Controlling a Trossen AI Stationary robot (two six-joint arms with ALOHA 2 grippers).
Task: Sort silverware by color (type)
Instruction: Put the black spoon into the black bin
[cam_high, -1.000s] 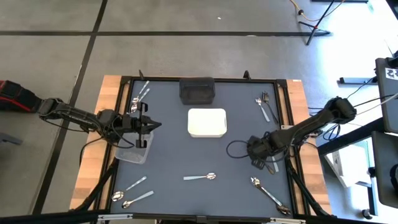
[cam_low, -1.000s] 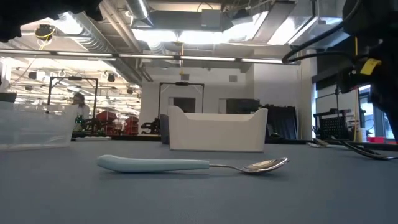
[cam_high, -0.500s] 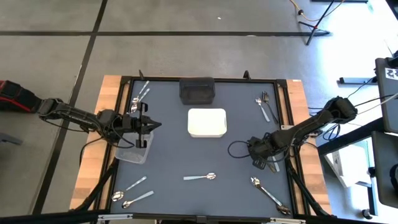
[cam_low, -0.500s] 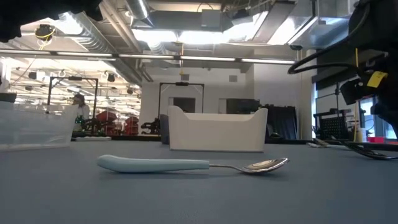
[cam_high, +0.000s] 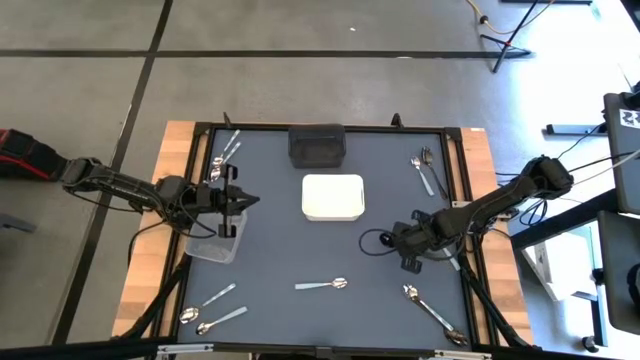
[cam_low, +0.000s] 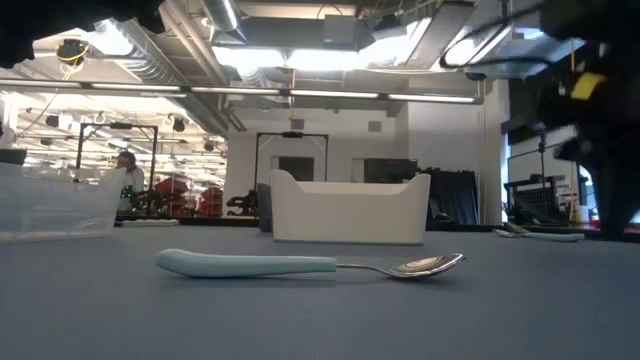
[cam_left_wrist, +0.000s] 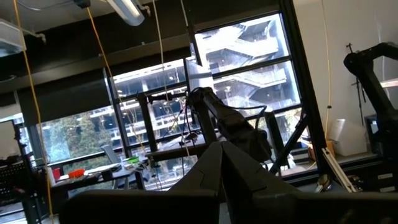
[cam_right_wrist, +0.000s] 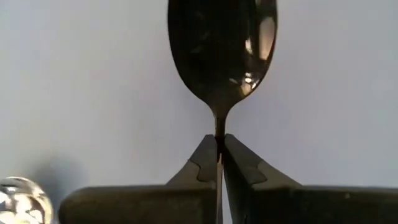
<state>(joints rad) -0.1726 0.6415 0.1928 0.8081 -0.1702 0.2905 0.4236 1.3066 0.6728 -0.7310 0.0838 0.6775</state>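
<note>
right pincer (cam_right_wrist: 219, 152) clamped on dark spoon (cam_right_wrist: 222, 56) over grey table (cam_high: 270, 260), left pincer (cam_high: 247, 201) together

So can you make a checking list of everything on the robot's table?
Surface: dark table top, wooden edges.
Job's things: dark spoon in the right gripper; pale-handled spoon mid-table; more spoons at the corners.
Clutter: white container, black container, clear container.
Grippers: right gripper shut on the dark spoon's neck; left gripper shut, empty, over the table's left side.
Cables: loop by the right gripper.
Surroundings: a person far off in the low view.
</note>
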